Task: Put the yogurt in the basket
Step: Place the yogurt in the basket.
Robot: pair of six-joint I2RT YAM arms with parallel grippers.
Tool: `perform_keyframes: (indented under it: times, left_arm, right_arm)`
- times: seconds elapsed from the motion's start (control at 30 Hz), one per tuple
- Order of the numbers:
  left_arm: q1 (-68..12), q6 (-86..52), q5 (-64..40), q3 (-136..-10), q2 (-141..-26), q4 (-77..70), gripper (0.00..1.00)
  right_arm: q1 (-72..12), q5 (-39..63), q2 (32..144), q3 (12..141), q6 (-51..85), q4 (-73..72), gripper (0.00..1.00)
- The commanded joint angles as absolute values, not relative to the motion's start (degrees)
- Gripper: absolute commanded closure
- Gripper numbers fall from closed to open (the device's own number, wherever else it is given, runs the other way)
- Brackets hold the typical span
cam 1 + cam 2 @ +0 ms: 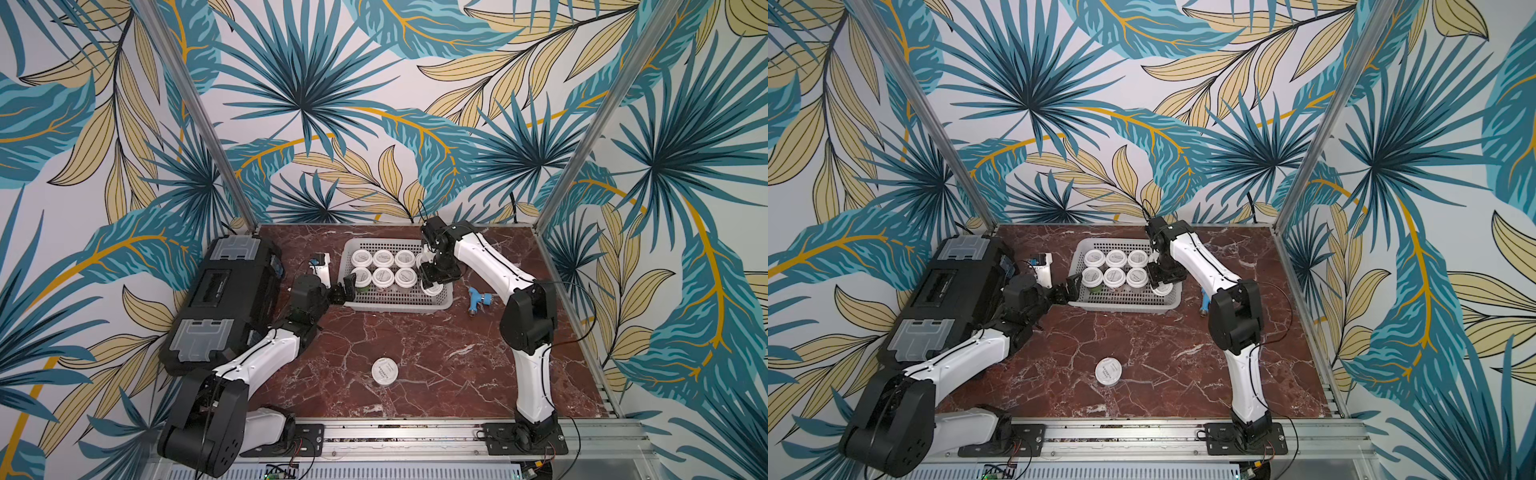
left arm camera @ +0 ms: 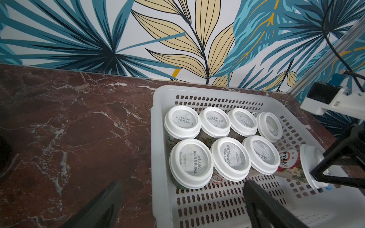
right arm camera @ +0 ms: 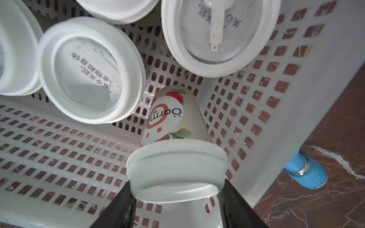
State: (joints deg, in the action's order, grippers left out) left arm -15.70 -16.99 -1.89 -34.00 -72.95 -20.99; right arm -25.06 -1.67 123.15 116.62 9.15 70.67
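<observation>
Right jaws clamp a tilted white-lidded yogurt cup (image 3: 175, 169) inside the white perforated plastic basket (image 1: 390, 308), at its right end, beside seven more cups (image 1: 383, 277). Left jaws gape wide at its left edge. A ninth cup (image 1: 385, 371) stands well in front of it.

White arm shells (image 1: 490, 257) with black joints (image 1: 528, 320)

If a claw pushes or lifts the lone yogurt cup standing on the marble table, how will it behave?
The lone yogurt cup probably tips easily if pushed high: the held yogurt cup, seemingly identical, narrows toward its base. Once down, it would likely roll in a curve. Its overhanging lid rim should help against slipping.
</observation>
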Motion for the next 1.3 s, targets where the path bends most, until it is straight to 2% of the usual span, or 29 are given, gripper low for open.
perform_keyframes:
  times: [0.0,0.27,0.4,0.5,0.67,0.87,1.0,1.2,1.27]
  left_arm:
    - [-15.42,-16.14,-1.61,-33.75,-71.15,-20.75,0.0]
    - [-15.3,-16.01,-1.54,-33.66,-70.98,-20.65,0.0]
    - [-15.28,-16.06,-1.49,-33.49,-70.58,-20.7,0.0]
    - [-15.25,-16.05,-1.4,-33.4,-70.4,-20.67,0.0]
    - [-15.2,-16.01,-1.47,-33.4,-70.32,-20.65,0.0]
    - [-15.12,-16.12,-1.49,-33.31,-70.3,-20.73,0.0]
    - [-15.19,-16.17,-1.58,-33.4,-70.57,-20.85,0.0]
    - [-15.14,-16.26,-1.76,-33.39,-70.68,-21.01,0.0]
    - [-15.19,-16.3,-1.71,-33.38,-70.71,-20.96,0.0]
  right_arm:
    - [-24.79,-2.76,125.34,119.14,8.09,73.79,0.36]
    - [-24.78,-3.25,128.61,123.13,7.7,74.27,0.33]
    - [-24.77,-3.78,129.13,123.97,7.85,74.19,0.27]
    - [-24.78,-3.95,128.72,124.47,7.8,74.12,0.19]
    - [-24.76,-4.57,125.91,124.68,7.71,73.51,0.08]
    - [-24.79,-2.11,118.55,121.36,8.7,70.31,0.08]
    - [-24.87,1.61,113.99,117.96,9.39,69.17,0.19]
    - [-25.74,4.49,110.27,109.02,10.52,66.32,0.4]
    - [-26.15,4.66,110.18,106.57,10.73,65.09,0.44]
